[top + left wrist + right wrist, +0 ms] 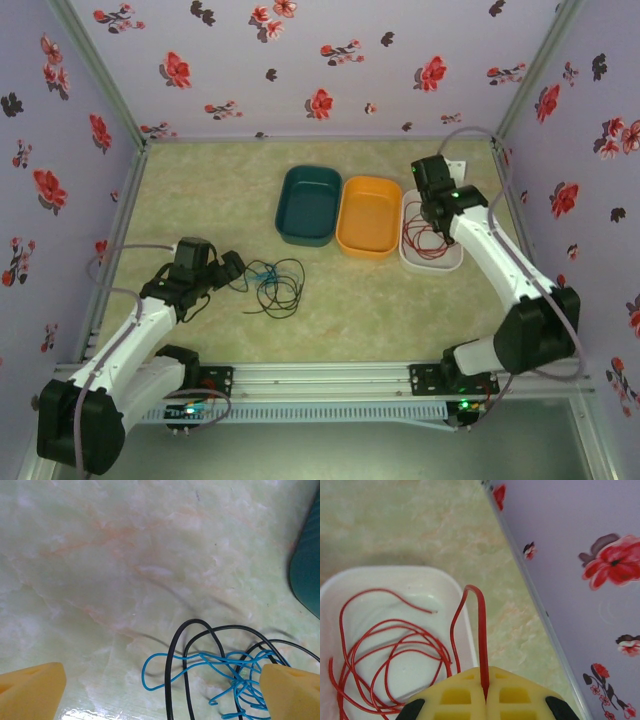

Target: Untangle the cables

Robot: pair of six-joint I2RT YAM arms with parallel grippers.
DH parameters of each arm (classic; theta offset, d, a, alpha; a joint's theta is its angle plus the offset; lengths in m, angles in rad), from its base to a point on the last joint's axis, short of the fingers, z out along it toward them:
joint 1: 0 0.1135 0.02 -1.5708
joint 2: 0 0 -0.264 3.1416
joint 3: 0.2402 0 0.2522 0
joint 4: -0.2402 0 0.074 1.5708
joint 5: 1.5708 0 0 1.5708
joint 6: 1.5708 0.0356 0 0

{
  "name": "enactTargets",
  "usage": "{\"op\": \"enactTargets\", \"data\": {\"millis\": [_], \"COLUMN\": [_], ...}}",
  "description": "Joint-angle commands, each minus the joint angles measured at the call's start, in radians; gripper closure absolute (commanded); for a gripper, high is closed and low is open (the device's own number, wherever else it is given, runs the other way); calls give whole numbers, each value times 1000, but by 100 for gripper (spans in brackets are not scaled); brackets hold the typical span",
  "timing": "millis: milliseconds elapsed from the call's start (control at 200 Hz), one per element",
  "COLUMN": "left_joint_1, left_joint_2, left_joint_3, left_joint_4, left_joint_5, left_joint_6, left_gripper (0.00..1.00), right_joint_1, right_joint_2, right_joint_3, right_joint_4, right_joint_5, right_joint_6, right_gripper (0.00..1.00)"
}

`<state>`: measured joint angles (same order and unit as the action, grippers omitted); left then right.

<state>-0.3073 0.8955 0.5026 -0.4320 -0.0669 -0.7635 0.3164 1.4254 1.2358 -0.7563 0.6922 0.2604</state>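
Tho 2 tangled: 3 cables [283, 298], 3 trays [368, 215].

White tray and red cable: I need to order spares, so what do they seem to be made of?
The white tray: likely moulded plastic, smooth with a soft sheen and rounded rim. The red cable: looks like thin wire in a glossy plastic or rubber sheath; it holds springy loops and one sharp bend. Its core is hidden.

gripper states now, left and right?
Left gripper: open, holding nothing, over the blue cable.
Right gripper: closed on the red cable.
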Motion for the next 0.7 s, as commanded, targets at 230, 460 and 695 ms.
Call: {"op": "enactTargets", "data": {"millis": [230, 460, 695], "left_joint_1": [8, 7, 7], "left_joint_2": [-11, 0, 2], "left_joint_3": [22, 20, 16], "left_joint_4": [-31, -23, -21], "left_joint_5": [16, 16, 16], "left_joint_6": [28, 27, 27], "left_gripper": [0, 0, 0], "right_joint_1": [-18, -21, -21], "right_joint_2": [185, 323, 450], "right_joint_3": [26, 86, 159], "right_joint_4": [39, 32, -2], "right_joint_5": [-30, 5, 23], "right_joint_6": [-68, -97, -79], "right_gripper": [98, 95, 85]}}
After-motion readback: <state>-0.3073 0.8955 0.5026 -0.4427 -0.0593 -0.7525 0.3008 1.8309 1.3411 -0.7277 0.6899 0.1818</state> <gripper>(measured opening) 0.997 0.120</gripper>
